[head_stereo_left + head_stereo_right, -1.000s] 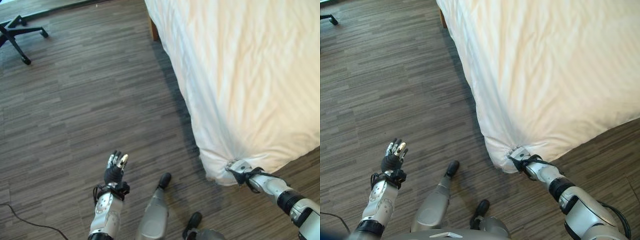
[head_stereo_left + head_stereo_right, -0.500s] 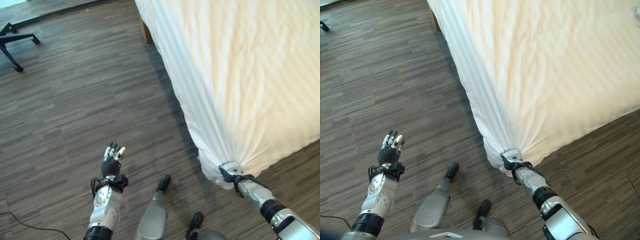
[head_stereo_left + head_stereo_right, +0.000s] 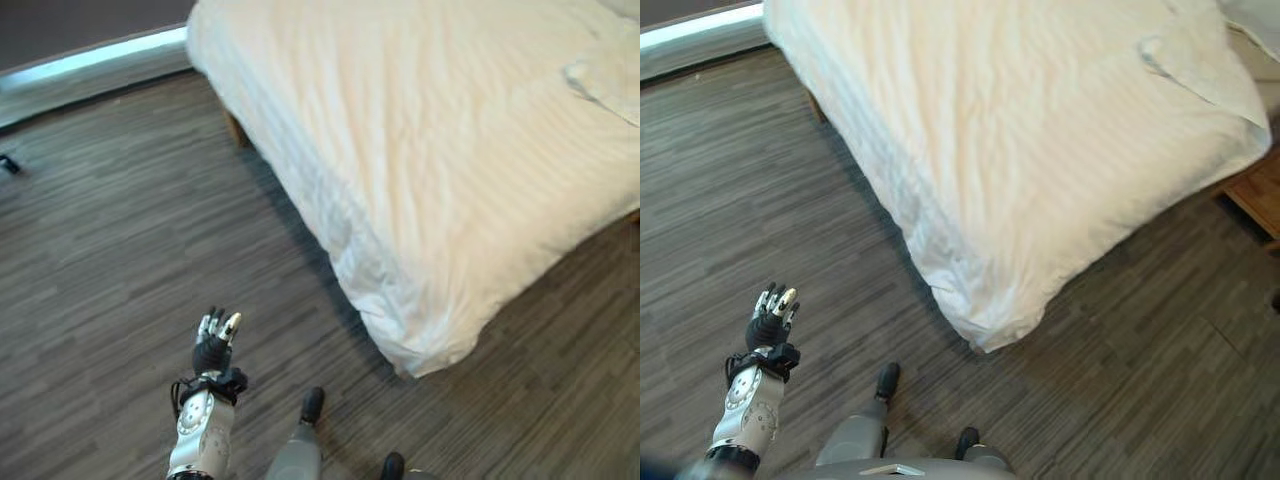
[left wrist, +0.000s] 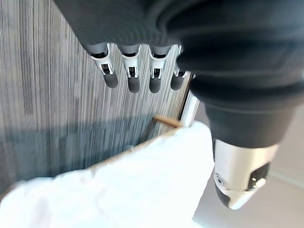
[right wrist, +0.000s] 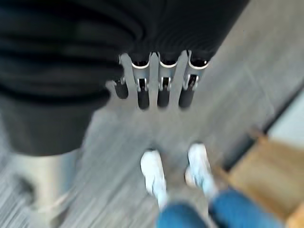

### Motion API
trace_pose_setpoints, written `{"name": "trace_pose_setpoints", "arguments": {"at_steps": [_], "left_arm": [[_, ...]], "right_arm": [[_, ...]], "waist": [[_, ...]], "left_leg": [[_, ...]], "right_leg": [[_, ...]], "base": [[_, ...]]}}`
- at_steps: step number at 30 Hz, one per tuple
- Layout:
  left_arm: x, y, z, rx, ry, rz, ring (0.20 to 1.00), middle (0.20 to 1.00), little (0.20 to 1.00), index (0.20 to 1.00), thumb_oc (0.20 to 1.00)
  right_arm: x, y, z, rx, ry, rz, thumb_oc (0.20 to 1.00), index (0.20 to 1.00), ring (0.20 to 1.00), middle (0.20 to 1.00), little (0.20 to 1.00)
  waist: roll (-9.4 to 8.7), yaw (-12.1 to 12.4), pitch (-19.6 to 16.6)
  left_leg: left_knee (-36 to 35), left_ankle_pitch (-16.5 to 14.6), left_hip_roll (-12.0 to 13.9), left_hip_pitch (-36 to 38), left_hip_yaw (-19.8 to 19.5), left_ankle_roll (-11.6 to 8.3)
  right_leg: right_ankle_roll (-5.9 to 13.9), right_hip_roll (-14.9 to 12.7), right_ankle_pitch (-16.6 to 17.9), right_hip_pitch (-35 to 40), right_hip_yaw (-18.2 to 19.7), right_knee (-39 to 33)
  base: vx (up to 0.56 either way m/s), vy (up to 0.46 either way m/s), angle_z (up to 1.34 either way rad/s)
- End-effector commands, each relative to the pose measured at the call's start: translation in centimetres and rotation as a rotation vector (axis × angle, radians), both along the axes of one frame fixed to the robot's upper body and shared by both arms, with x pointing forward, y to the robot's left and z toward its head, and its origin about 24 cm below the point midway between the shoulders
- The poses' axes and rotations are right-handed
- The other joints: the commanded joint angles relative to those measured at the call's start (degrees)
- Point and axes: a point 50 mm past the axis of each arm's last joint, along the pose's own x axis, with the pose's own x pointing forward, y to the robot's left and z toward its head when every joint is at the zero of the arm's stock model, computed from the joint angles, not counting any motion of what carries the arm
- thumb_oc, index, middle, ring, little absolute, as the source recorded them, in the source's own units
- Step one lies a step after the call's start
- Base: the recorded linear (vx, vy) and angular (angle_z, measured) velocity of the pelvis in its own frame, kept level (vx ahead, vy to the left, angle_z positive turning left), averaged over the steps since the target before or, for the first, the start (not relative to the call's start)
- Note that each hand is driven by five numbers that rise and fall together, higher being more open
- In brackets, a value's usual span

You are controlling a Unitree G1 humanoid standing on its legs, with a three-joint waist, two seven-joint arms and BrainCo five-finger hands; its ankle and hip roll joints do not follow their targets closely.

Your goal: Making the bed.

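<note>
White duvet (image 3: 450, 170) lies spread over the bed, its corner hanging near the floor (image 3: 120, 250); left hand (image 3: 213, 345) raised, fingers straight, empty; right hand (image 5: 156, 88) fingers straight, above a person's white shoes (image 5: 154, 175).

Dark wood-plank floor (image 3: 120, 250) runs across the room. Along the far wall lies a pale baseboard (image 3: 90, 68). A piece of brown wooden furniture (image 3: 1255, 195) stands on the floor at the right edge, near the bed's far side. In the right wrist view a person (image 5: 223, 213) in blue trousers and white shoes (image 5: 153, 175) stands on the floor, beside a light wooden piece (image 5: 263, 173).
</note>
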Motion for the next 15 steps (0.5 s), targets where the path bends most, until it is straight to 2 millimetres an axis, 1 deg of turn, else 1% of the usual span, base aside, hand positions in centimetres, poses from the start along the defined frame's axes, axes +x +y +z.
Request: {"name": "trace_pose_setpoints", "arguments": {"at_steps": [1, 3, 4, 5, 6, 7, 8, 9, 10, 11, 12, 13, 14, 15], "left_arm": [[1.5, 0.4, 1.8, 0.008, -0.109, 0.026, 1.0, 1.0, 1.0, 1.0, 1.0], [1.4, 0.6, 1.9, 0.017, -0.109, 0.03, 1.0, 1.0, 1.0, 1.0, 1.0], [1.2, 0.8, 1.8, 0.023, -0.102, 0.031, 1.0, 1.0, 1.0, 1.0, 1.0], [1.0, 1.0, 1.8, 0.029, -0.098, 0.037, 1.0, 1.0, 1.0, 1.0, 1.0], [0.9, 1.3, 1.7, 0.026, -0.094, 0.048, 1.0, 1.0, 1.0, 1.0, 1.0], [0.6, 1.6, 1.7, 0.029, -0.09, 0.069, 1.0, 1.0, 1.0, 1.0, 1.0], [0.5, 1.8, 1.7, 0.022, -0.093, 0.081, 1.0, 1.0, 1.0, 1.0, 1.0], [0.1, 2.2, 1.7, 0.012, -0.093, 0.111, 1.0, 1.0, 1.0, 1.0, 1.0], [-0.1, 2.5, 1.7, 0.009, -0.097, 0.13, 1.0, 1.0, 1.0, 1.0, 1.0], [-0.2, 2.6, 1.7, 0.014, -0.096, 0.134, 1.0, 1.0, 1.0, 1.0, 1.0], [-0.3, 2.6, 1.6, 0.011, -0.098, 0.142, 1.0, 1.0, 1.0, 1.0, 1.0], [-0.5, 2.6, 1.4, 0.012, -0.087, 0.147, 1.0, 1.0, 1.0, 1.0, 1.0], [-0.7, 2.7, 1.4, 0.011, -0.084, 0.148, 1.0, 1.0, 1.0, 1.0, 1.0], [-0.9, 2.7, 1.4, 0.01, -0.082, 0.152, 1.0, 1.0, 1.0, 1.0, 1.0]], "right_arm": [[3.6, -1.1, 0.3, -0.021, -0.084, 0.048, 1.0, 1.0, 1.0, 1.0, 1.0], [5.0, -1.7, 0.6, -0.031, -0.142, -0.016, 1.0, 1.0, 1.0, 1.0, 1.0], [6.1, -2.3, 0.9, -0.04, -0.21, -0.1, 1.0, 1.0, 1.0, 1.0, 1.0], [7.4, -3.0, 1.4, -0.044, -0.283, -0.182, 1.0, 1.0, 1.0, 1.0, 1.0], [9.2, -3.9, 2.2, -0.037, -0.4, -0.291, 1.0, 1.0, 1.0, 1.0, 1.0], [11.8, -5.0, 3.6, -0.024, -0.568, -0.445, 1.0, 1.0, 1.0, 1.0, 1.0], [12.5, -5.5, 4.0, -0.015, -0.631, -0.517, 1.0, 1.0, 1.0, 1.0, 1.0], [16.3, -6.5, 6.9, 0.063, -0.904, -0.704, 1.0, 1.0, 1.0, 1.0, 1.0], [17.6, -6.7, 8.3, 0.087, -0.997, -0.685, 1.0, 1.0, 1.0, 1.0, 1.0], [19.2, -7.4, 10.4, 0.106, -1.116, -0.684, 1.0, 1.0, 1.0, 1.0, 1.0], [19.4, -7.8, 11.3, 0.101, -1.157, -0.666, 1.0, 1.0, 1.0, 1.0, 1.0], [20.0, -9.9, 13.7, 0.035, -1.269, -0.692, 1.0, 1.0, 1.0, 1.0, 1.0], [20.3, -11.0, 15.4, -0.021, -1.327, -0.658, 1.0, 1.0, 1.0, 1.0, 1.0], [21.2, -12.5, 18.4, -0.107, -1.45, -0.608, 1.0, 1.0, 1.0, 1.0, 1.0]], "waist": [[0.51, 1.0, 0.5], [0.56, 1.1, 0.1], [0.52, 1.1, -0.1], [0.39, 1.1, -0.2], [0.26, 1.0, -0.4], [0.14, 0.8, -0.4], [0.08, 0.8, -0.6], [0.13, 0.2, -0.6], [0.11, -0.1, -0.8], [0.16, -0.5, -1.1], [0.25, -0.5, -1.2], [0.28, -0.8, -1.6], [0.43, -0.8, -1.7], [0.59, -0.9, -2.0]], "left_leg": [[0.4, -5.0, -1.6, 5.5, -1.0, 1.2], [0.4, -5.0, -1.7, 5.7, -0.9, 1.19], [0.4, -5.0, -1.6, 5.9, -0.9, 1.19], [0.4, -5.0, -1.6, 6.0, -0.7, 1.21], [0.4, -5.0, -1.5, 6.1, -0.5, 1.25], [0.4, -5.0, -1.3, 6.4, -0.1, 1.3], [0.4, -5.0, -1.3, 6.5, 0.1, 1.31], [0.4, -5.2, -1.1, 7.0, 0.6, 1.39], [0.4, -5.0, -1.2, 6.8, 0.7, 1.43], [0.4, -5.1, -1.2, 6.8, 0.8, 1.48], [0.4, -5.2, -1.2, 6.9, 0.8, 1.46], [0.4, -5.3, -1.3, 7.2, 0.7, 1.55], [0.4, -5.4, -1.2, 7.3, 0.5, 1.54], [0.4, -4.9, -1.4, 7.0, 0.2, 1.67]], "right_leg": [[1.35, -1.8, 6.0, -6.7, 0.5, 1.2], [1.33, -1.8, 6.0, -6.5, 0.4, 1.1], [1.32, -1.7, 6.0, -6.4, 0.5, 1.1], [1.33, -1.7, 5.9, -6.3, 0.5, 1.1], [1.36, -1.7, 6.0, -6.2, 0.8, 1.1], [1.35, -1.6, 6.1, -6.1, 1.2, 1.0], [1.32, -1.5, 6.1, -6.1, 1.4, 1.0], [1.31, -1.4, 6.0, -6.1, 2.2, 1.2], [1.31, -1.4, 6.1, -6.3, 2.4, 1.2], [1.29, -1.4, 6.1, -6.3, 2.8, 1.2], [1.29, -1.4, 6.1, -6.2, 2.9, 1.2], [1.22, -1.4, 6.0, -5.9, 2.8, 1.2], [1.2, -1.4, 5.8, -5.8, 2.7, 1.2], [1.23, -1.6, 6.2, -6.0, 2.5, 1.3]], "base": [[0.02, -0.01, -0.05], [0.0, 0.0, 0.0], [0.0, 0.0, 0.0], [0.0, 0.0, 0.0], [0.0, 0.0, 0.0], [0.0, 0.0, 0.0], [0.02, -0.004, -0.06], [0.01, 0.007, -0.07], [0.01, 0.013, -0.05], [0.01, 0.013, -0.03], [0.03, 0.001, -0.03], [0.03, -0.004, 0.04], [0.0, 0.009, 0.09], [-0.01, 0.011, 0.08]]}}
